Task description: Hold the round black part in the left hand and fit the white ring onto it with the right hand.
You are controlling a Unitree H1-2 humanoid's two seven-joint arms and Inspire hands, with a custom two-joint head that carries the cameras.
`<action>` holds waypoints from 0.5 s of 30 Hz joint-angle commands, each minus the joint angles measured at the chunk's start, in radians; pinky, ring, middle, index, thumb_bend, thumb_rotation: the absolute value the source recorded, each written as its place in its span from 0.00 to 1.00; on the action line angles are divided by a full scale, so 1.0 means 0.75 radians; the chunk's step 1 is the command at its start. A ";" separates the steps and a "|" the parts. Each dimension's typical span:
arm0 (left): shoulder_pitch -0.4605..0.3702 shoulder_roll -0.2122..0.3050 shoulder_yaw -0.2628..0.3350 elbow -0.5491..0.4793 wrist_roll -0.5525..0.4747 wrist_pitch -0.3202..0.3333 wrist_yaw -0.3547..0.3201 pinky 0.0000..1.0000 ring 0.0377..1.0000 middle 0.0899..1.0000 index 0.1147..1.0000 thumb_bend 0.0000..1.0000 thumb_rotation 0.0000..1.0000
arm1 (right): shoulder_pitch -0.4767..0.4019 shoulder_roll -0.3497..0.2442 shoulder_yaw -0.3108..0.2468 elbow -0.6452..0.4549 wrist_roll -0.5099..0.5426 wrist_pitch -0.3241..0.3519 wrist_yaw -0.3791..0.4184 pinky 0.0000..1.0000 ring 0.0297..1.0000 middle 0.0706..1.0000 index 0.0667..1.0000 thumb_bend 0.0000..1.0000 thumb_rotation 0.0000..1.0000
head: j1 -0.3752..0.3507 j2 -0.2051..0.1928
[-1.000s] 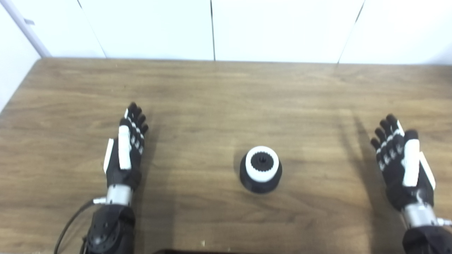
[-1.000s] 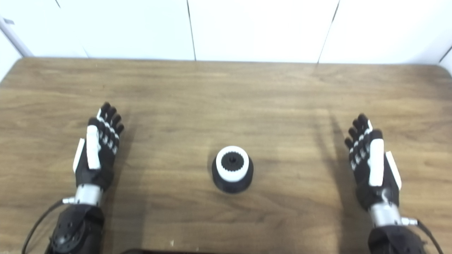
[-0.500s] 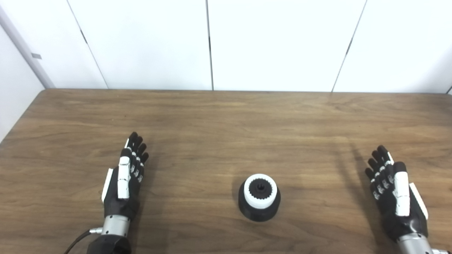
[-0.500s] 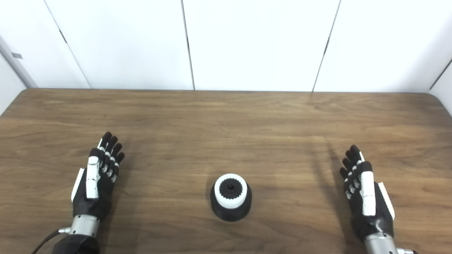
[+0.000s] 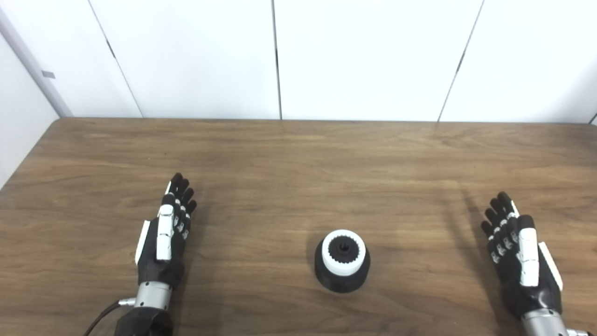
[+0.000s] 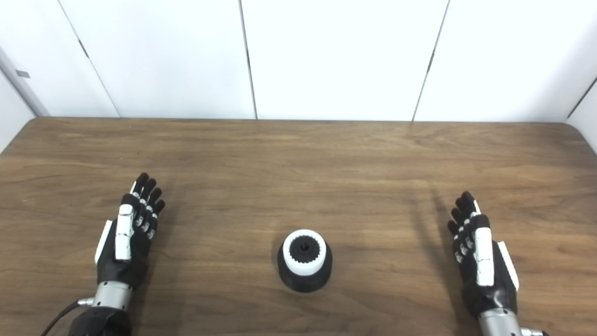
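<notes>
A round black part [image 5: 342, 278] stands on the wooden table [image 5: 298, 158] near its front middle. A white ring [image 5: 343, 252] with a toothed inner edge sits on top of it, around a black toothed hub. My left hand [image 5: 163, 238] lies open well to the left of the part, fingers stretched and pointing away from me, holding nothing. Far out to the right, my right hand [image 5: 520, 254] is open in the same flat pose and empty. Neither hand touches the part.
White wall panels [image 5: 373, 56] rise behind the table's far edge. A black cable [image 5: 100, 317] runs from my left wrist at the bottom left.
The camera tilted up between 1.0 s and 0.5 s ago, so the whole scene sits lower in the picture. Hands and part have hardly moved since.
</notes>
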 commanded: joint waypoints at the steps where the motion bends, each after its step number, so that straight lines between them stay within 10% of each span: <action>1: -0.002 0.011 -0.006 0.007 0.006 -0.013 -0.006 1.00 1.00 1.00 1.00 0.44 0.93 | -0.029 0.011 0.007 -0.002 -0.008 -0.045 0.004 1.00 1.00 1.00 1.00 0.51 1.00 | -0.001 0.001; 15: -0.006 0.011 0.002 0.021 -0.005 -0.037 -0.005 1.00 1.00 1.00 1.00 0.43 0.95 | -0.027 0.008 0.024 -0.002 -0.031 -0.051 -0.013 1.00 1.00 1.00 1.00 0.53 1.00 | -0.009 0.002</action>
